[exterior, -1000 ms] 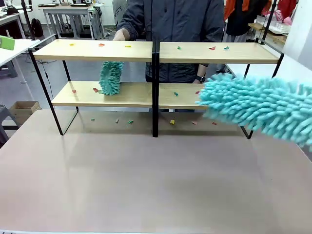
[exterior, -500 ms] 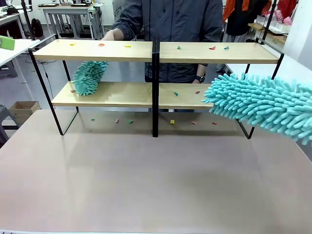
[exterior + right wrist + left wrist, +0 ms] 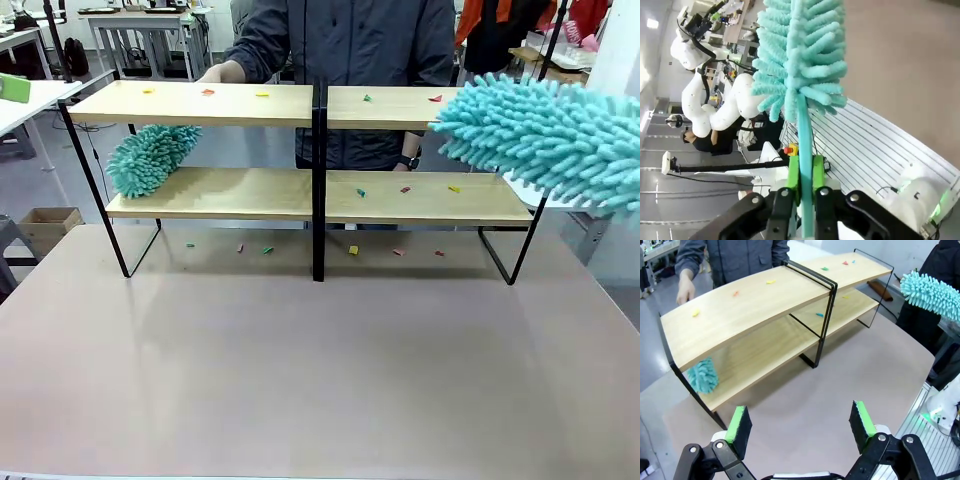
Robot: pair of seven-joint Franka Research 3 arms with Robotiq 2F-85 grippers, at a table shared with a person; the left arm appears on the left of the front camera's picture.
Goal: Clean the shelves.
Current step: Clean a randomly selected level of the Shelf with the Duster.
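shelves (image 3: pixel 250 192): standing across the far half of the table (image 3: pixel 300 380), at 12 o'clock in the front view. coloured scraps (image 3: pixel 353 250) lie on the boards and on the table beneath.

right gripper (image 3: pixel 805 167): fingers pinching the thin handle of the large teal duster (image 3: pixel 545 140). the duster head hangs at 2 o'clock, in front of the upper right board's end.

left gripper (image 3: pixel 799 420): fingers spread wide, nothing between them, above the table.

small teal duster (image 3: pixel 150 158): at 10 o'clock, between the two left boards at their outer end.

person's hand (image 3: pixel 222 72): at the upper left board's far edge.
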